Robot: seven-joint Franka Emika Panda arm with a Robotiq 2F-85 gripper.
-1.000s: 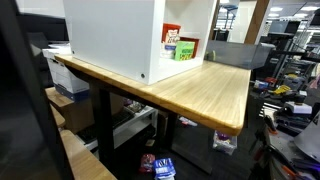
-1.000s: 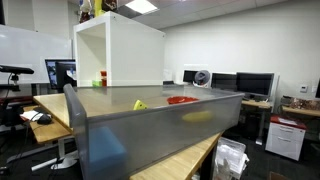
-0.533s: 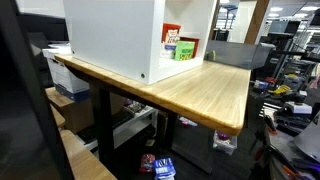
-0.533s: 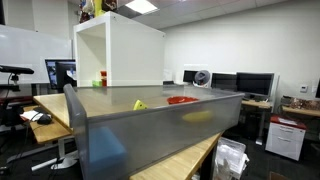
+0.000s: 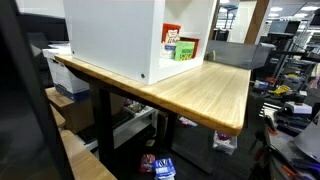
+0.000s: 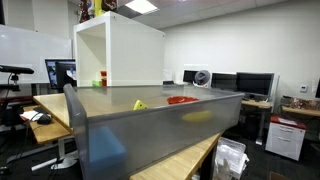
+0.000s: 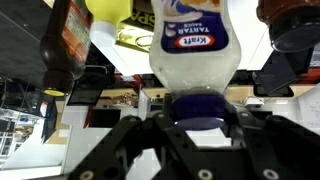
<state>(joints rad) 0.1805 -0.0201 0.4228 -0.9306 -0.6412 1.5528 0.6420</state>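
The wrist view appears upside down. A white Kraft tartar sauce bottle [image 7: 195,45] with a dark blue cap [image 7: 200,108] fills its middle. My gripper [image 7: 200,122] has its black fingers pressed against both sides of the cap. A dark brown bottle [image 7: 62,45] and a yellow item [image 7: 108,12] with a white cap stand to one side of it. A dark red container [image 7: 290,20] stands on the other side. The arm and gripper do not show in either exterior view.
A white open-fronted box [image 5: 110,40] stands on a wooden table [image 5: 215,95] with red and green packages [image 5: 180,46] inside. It also shows in an exterior view [image 6: 120,55], behind a grey surface [image 6: 150,125] with a red item [image 6: 182,100]. Desks and monitors surround the table.
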